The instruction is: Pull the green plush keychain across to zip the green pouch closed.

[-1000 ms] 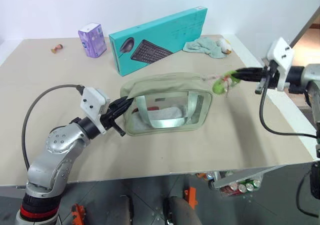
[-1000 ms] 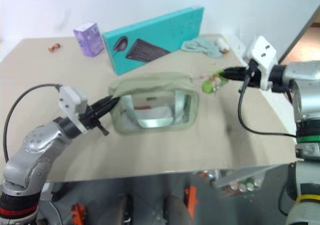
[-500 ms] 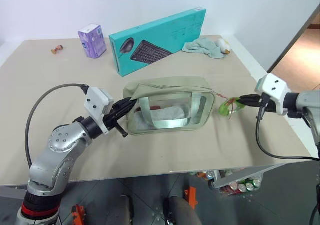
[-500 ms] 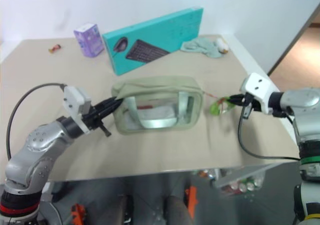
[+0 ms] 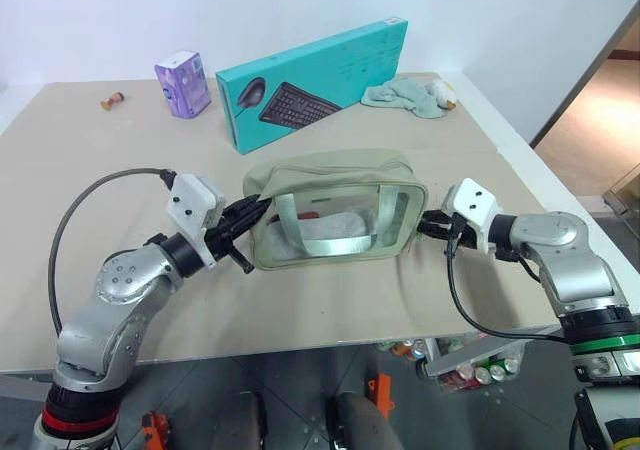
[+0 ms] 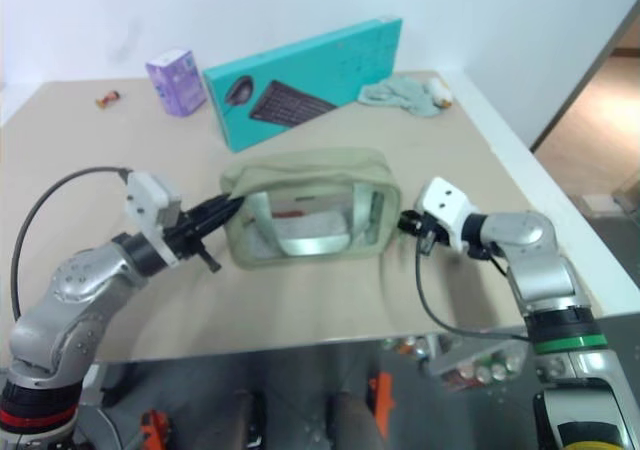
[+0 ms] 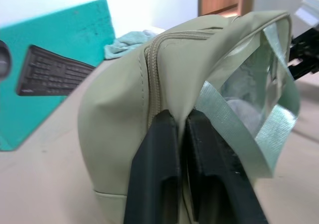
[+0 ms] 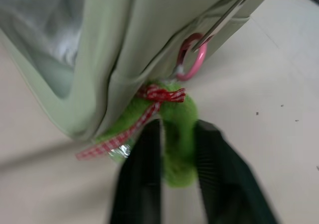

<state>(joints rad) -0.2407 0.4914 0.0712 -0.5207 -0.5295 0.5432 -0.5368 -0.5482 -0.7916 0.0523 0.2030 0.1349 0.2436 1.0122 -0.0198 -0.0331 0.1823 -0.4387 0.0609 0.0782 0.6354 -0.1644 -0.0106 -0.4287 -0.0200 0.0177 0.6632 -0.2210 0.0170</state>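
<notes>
The green pouch [image 5: 335, 210] stands upright near the middle of the table, a boxy sage fabric bag with clear side panels, grey-green straps on its near face and something pale inside. Its top zip [image 7: 154, 74] looks closed along the part in view. The green plush keychain [image 8: 177, 134], fuzzy lime with a red-and-white checked ribbon, hangs from a pink ring at the pouch's right end, low against the table.
</notes>
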